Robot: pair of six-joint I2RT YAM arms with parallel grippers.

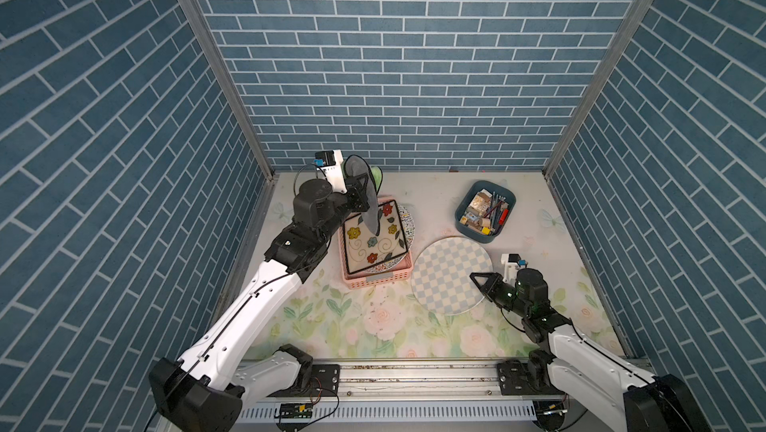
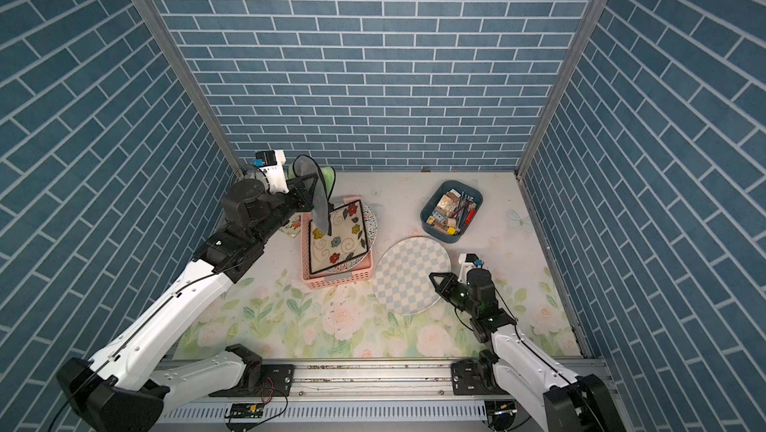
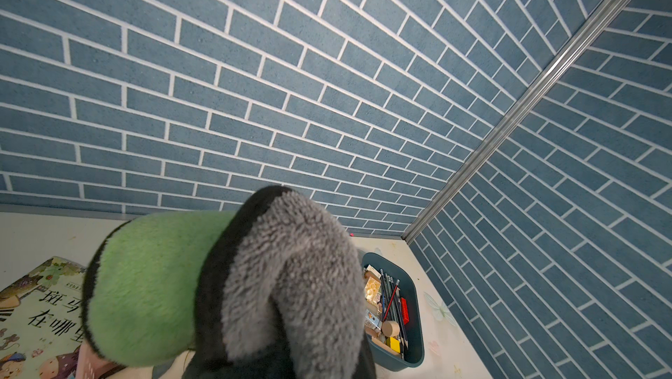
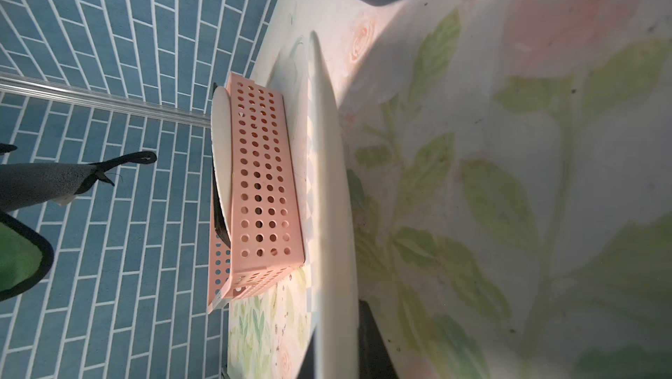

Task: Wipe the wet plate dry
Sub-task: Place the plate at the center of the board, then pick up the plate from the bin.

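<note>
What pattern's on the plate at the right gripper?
Pale blue-and-white checkerboard; the plate shows best in a top view.

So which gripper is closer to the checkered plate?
Right. The right gripper is clamped on the rim of the checkered plate; the left gripper is far off, raised over the pink basket, holding a cloth.

1. In the left wrist view you can read large Chinese characters on the cover of the picture book (image 3: 36, 304): "斑" on the upper line and "在哪" on the lower.
2. The cloth (image 3: 254, 286) hides the rest of both lines from you.
3. A small line of print above them is too fine for you to read.
</note>
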